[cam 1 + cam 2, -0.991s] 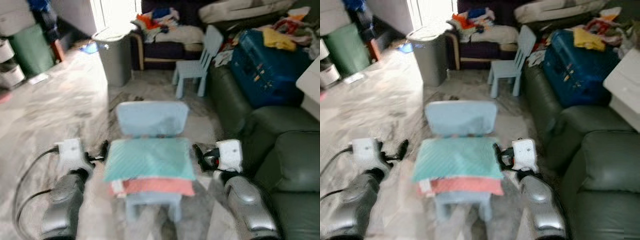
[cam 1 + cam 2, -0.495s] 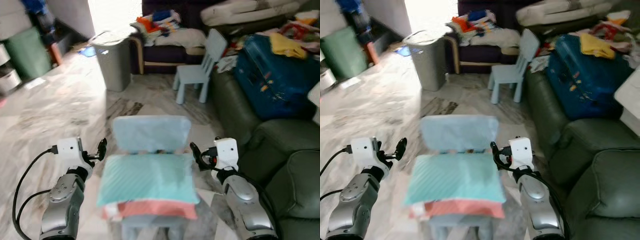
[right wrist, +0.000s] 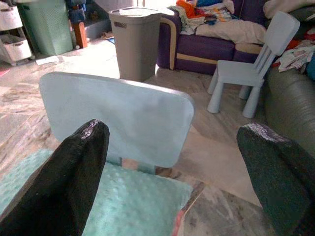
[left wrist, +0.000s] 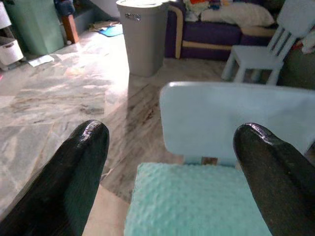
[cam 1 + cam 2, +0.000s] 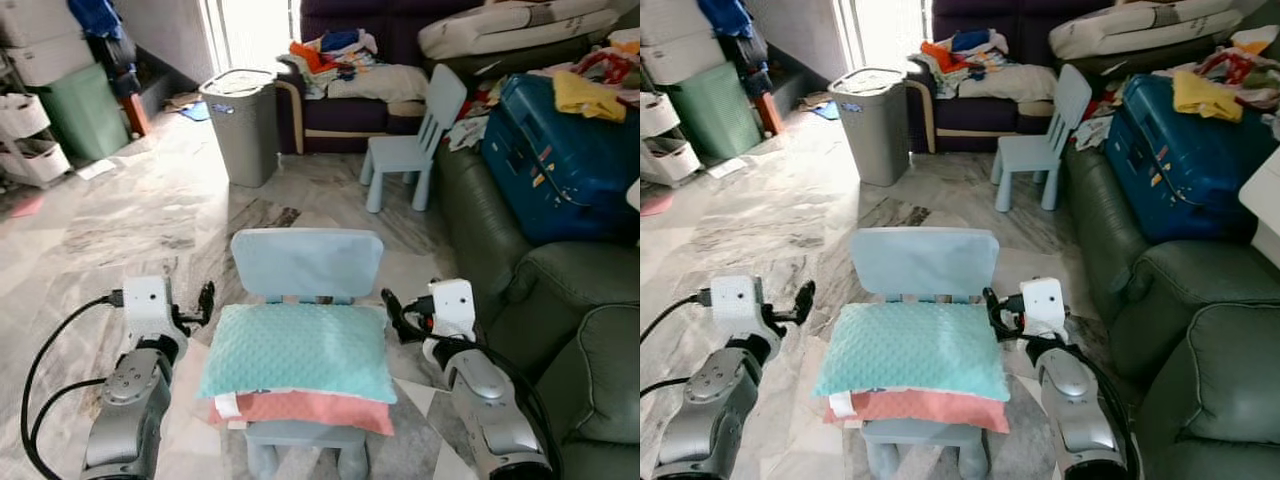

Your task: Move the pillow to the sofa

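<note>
The pillow point(image 5: 297, 352), teal and dimpled on top with a salmon-pink layer under it, lies flat on the seat of a small pale blue chair point(image 5: 306, 264) straight ahead of the robot, overhanging the seat at the front and sides. The left gripper point(image 5: 204, 301) hovers just off the pillow's left back corner and the right gripper point(image 5: 391, 311) just off its right back corner, so the pillow sits between the two, touched by neither. Both pairs of jaws stand wide apart with nothing in them; in each wrist view the chair back and a strip of teal fabric show through the gap between the black fingers.

This flanking stance looks like a set-up for a two-sided lift: the pillow is broad and soft, so squeezing it from both ends would likely suit it better than a pinch by one gripper. The dark green sofa point(image 5: 585, 345) lies close on the right gripper's side, its near cushions bare, which makes it the likely drop spot.

A grey lidded bin point(image 5: 242, 123) beyond the jaws carries a small label near its rim, too blurred to read. A blue suitcase point(image 5: 555, 165) rests further along the sofa, with small tags I cannot make out either. A white tag at the pillow's lower left front corner appears blank.
</note>
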{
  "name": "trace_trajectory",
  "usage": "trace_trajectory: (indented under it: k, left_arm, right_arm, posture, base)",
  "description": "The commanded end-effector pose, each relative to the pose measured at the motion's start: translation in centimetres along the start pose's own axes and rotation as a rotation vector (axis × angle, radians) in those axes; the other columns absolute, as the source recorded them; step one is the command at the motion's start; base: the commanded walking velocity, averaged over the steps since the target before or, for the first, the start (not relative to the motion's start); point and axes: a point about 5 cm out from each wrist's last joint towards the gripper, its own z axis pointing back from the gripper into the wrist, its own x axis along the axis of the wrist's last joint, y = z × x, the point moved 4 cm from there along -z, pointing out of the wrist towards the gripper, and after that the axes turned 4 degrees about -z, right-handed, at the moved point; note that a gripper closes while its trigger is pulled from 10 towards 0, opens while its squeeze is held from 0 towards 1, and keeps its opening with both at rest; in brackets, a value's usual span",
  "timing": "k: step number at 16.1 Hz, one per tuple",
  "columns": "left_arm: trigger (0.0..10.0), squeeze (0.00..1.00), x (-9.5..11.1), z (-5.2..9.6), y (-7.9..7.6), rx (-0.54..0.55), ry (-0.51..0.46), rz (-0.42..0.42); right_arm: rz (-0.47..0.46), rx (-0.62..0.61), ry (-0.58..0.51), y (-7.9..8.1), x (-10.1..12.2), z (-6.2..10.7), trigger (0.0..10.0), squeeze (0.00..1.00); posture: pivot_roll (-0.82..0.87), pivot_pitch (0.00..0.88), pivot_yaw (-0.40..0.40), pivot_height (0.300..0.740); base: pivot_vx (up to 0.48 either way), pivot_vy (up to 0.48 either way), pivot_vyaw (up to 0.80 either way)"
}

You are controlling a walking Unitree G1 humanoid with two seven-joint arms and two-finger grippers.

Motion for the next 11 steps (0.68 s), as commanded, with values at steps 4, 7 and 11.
trace_trajectory:
  k: [4,7,11]
  left_arm:
    - [10.0,0.00,0.3,0.5,-1.1,-0.047,-0.003,-0.038]
    - [10.0,0.00,0.3,-0.1,-0.6,0.001,-0.004,-0.007]
    - [10.0,0.00,0.9,-0.9,0.7,0.107,-0.030,0.071]
  right_arm:
    - [-0.004,-0.009,-0.044,0.4,0.9,-0.8,10.0,0.00]
    - [-0.002,-0.002,-0.042,0.4,0.9,-0.8,10.0,0.00]
    - [0.054,0.025,-0.036,0.2,0.8,-0.5,10.0,0.00]
  posture:
    - [0.07,0.000,0.052,0.740]
    - [0.06,0.000,0.032,0.740]
    - [0.05,0.000,0.008,0.740]
  base:
    - [0.000,0.000,0.00]
    - [0.000,0.000,0.00]
    - [0.000,0.000,0.00]
